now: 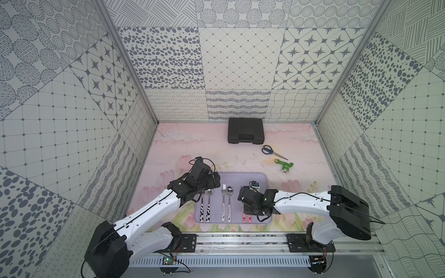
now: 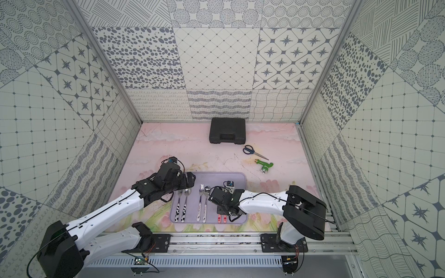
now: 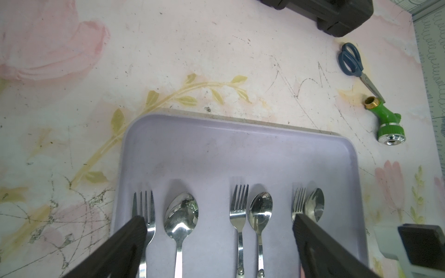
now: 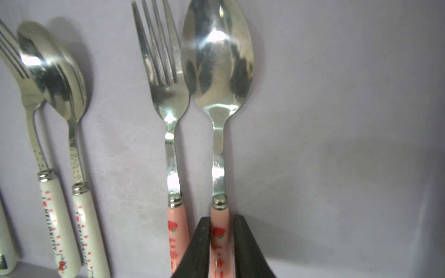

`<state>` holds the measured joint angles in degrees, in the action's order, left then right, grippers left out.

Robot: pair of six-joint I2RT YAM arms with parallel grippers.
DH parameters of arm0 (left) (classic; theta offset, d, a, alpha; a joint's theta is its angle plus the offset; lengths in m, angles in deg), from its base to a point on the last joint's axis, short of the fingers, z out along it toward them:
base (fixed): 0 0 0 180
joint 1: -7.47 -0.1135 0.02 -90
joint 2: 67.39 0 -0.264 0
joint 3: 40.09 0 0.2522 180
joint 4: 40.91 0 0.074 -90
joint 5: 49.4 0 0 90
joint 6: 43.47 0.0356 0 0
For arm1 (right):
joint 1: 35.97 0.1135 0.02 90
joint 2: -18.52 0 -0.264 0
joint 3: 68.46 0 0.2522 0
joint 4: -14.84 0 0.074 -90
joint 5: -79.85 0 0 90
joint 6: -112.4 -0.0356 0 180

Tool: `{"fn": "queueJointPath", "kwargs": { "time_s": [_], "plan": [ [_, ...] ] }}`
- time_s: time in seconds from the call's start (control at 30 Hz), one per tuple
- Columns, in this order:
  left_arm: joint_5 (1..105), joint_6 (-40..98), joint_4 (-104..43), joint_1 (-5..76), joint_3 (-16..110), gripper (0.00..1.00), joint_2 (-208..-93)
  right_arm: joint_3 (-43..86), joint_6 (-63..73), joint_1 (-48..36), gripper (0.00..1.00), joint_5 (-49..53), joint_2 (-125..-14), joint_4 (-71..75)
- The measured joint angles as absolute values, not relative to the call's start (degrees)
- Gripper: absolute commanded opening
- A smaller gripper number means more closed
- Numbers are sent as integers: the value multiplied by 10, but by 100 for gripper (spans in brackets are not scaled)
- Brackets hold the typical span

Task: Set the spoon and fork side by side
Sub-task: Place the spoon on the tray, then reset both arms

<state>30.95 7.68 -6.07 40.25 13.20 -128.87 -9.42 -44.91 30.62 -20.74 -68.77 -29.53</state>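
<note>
On the lilac tray (image 1: 240, 177) a pink-handled fork (image 4: 166, 91) and a pink-handled spoon (image 4: 216, 55) lie parallel, bowl edge against the tines. My right gripper (image 4: 219, 219) is opening around the spoon's pink handle, one finger on each side. In both top views the right wrist covers this pair, and only the pink handle ends (image 1: 246, 218) (image 2: 222, 218) show. My left gripper (image 3: 218, 217) hangs open over the tray's far left part (image 1: 215, 180), holding nothing.
Two more fork-and-spoon pairs lie on the tray: cow-patterned handles (image 1: 205, 213) and white printed handles (image 1: 226, 211). Behind the tray are a black case (image 1: 245, 131), blue scissors (image 1: 271, 151) and a green hose nozzle (image 1: 285, 166).
</note>
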Motion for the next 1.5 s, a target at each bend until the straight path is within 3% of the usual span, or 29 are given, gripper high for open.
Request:
{"fn": "queueJointPath", "kwargs": {
  "time_s": [0.2, 0.47, 0.53, 0.6, 0.93, 1.03, 1.17, 1.2, 1.23, 1.5],
  "plan": [
    [309, 77, -60, 402, 132, 99, -1289, -97, -448, 306, 35, -216, -665, -302],
    [305, 77, -59, 402, 132, 99, -1288, -97, -421, 295, 55, -239, -612, -328],
    [299, 77, -58, 402, 132, 100, -1287, -97, -403, 281, 68, -245, -593, -335],
    [294, 77, -57, 402, 131, 100, -1284, -97, -381, 261, 96, -253, -572, -341],
    [243, 77, -55, 402, 116, 99, -1252, -98, -227, 42, 97, -285, -471, -341],
    [215, 75, -56, 402, 113, 91, -1245, -111, -168, -21, 97, -315, -443, -308],
    [168, 77, -65, 402, 103, 90, -1240, -163, -90, -98, 97, -354, -410, -224],
    [155, 78, -69, 402, 99, 99, -1239, -180, -74, -120, 97, -360, -404, -200],
    [140, 83, -74, 402, 95, 100, -1239, -200, -58, -148, 97, -366, -399, -172],
    [20, 155, -184, 399, 47, 100, -1261, -355, 57, -276, 97, -362, -363, 82]
  ]
}}
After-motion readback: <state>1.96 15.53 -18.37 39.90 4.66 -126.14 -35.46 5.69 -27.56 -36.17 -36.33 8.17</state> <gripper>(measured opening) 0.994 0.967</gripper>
